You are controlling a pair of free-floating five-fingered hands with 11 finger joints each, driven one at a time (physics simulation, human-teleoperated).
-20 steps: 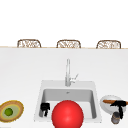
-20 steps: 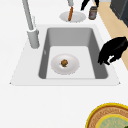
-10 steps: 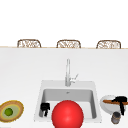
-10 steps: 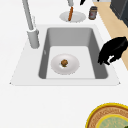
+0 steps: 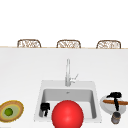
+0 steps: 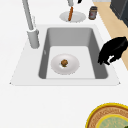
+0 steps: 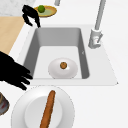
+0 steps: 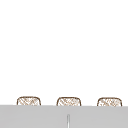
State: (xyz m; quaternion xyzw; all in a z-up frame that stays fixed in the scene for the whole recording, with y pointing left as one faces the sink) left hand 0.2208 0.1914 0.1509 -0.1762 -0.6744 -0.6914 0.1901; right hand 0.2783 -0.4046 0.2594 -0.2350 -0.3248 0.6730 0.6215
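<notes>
- Right hand (image 5: 115, 97) hovers beside the white plate (image 5: 106, 106) on the counter right of the sink; its fingers are curled downward and grip nothing.
- That plate is round and smooth, and carries one long brown roll (image 7: 48, 109) lying across its middle. In the right side view the same hand (image 7: 12, 72) sits off the plate's far left edge, away from the roll, not touching it.
- A small dark jar (image 5: 116, 117) with a brown label stands just beside the plate.
- Sink (image 6: 37, 67): grey rectangular basin. A shallow white dish (image 6: 56, 68) on its floor holds a small brown ball (image 6: 64, 62).
- Left hand (image 5: 45, 108) hangs at the basin's left front corner, fingers curled downward, holding nothing.
- A glossy red ball (image 5: 67, 114) fills the front of the basin in the front view.
- A woven bowl (image 5: 17, 110), yellow-rimmed, on the left counter holds a green fruit (image 5: 8, 111).
- A metal tap (image 5: 67, 73) rises behind the basin.
</notes>
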